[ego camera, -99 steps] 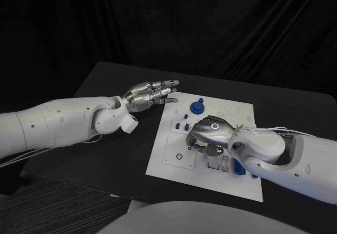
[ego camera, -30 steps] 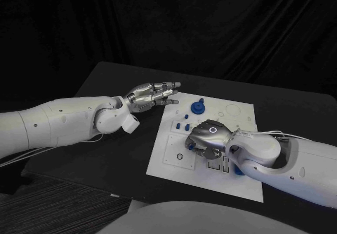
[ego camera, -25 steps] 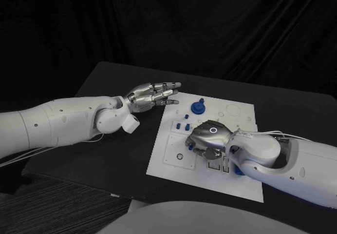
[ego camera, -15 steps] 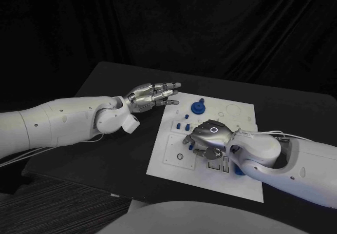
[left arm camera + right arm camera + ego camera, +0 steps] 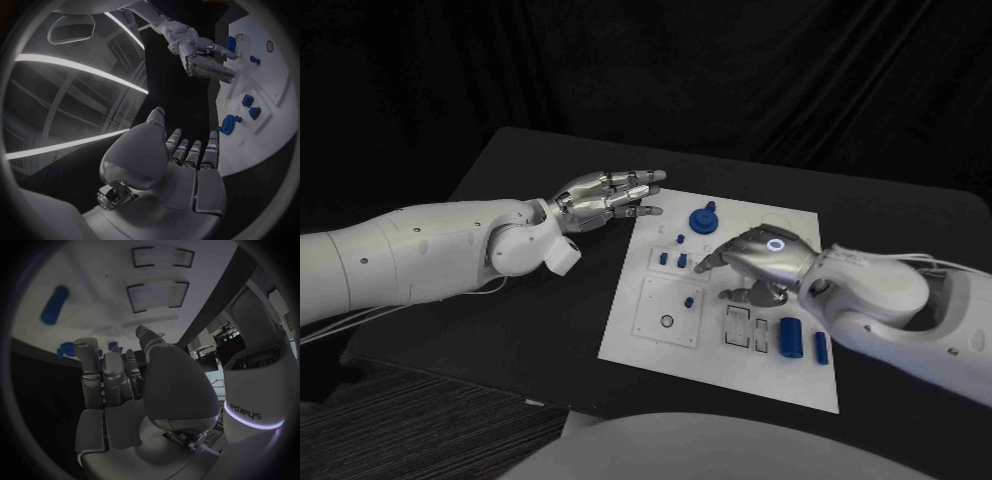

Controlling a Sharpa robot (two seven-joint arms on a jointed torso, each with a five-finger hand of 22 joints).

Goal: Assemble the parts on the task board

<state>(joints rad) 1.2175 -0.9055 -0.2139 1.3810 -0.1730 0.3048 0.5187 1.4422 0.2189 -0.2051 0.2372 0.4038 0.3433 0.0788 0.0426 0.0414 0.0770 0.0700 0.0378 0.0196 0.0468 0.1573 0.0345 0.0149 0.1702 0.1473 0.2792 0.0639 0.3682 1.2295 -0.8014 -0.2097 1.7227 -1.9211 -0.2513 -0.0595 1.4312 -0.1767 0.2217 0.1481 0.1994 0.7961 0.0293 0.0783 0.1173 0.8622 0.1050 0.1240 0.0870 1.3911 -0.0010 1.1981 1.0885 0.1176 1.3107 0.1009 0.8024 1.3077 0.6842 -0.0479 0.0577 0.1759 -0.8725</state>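
Note:
The white task board (image 5: 643, 330) lies in the middle of the black table. My right hand (image 5: 759, 262) hovers over the board's middle with fingers apart and nothing in them; the right wrist view shows its fingers (image 5: 105, 375) bent and empty. On the board's far end stands a large blue knob (image 5: 704, 217), with small blue pegs (image 5: 672, 259) nearer. A small blue piece (image 5: 689, 300) sits in a square plate. Two long blue parts (image 5: 792, 335) lie at the near right. My left hand (image 5: 606, 195) floats open beside the board's far left corner.
Rectangular slots (image 5: 741, 326) are cut into the board near its front; they also appear in the right wrist view as slots (image 5: 159, 293) beside a long blue part (image 5: 54, 304). Black table (image 5: 531, 300) stretches to the left of the board.
My right hand has moved a little towards the board's far right, uncovering the slots, the small blue piece and the long blue parts. The left hand has stayed put.

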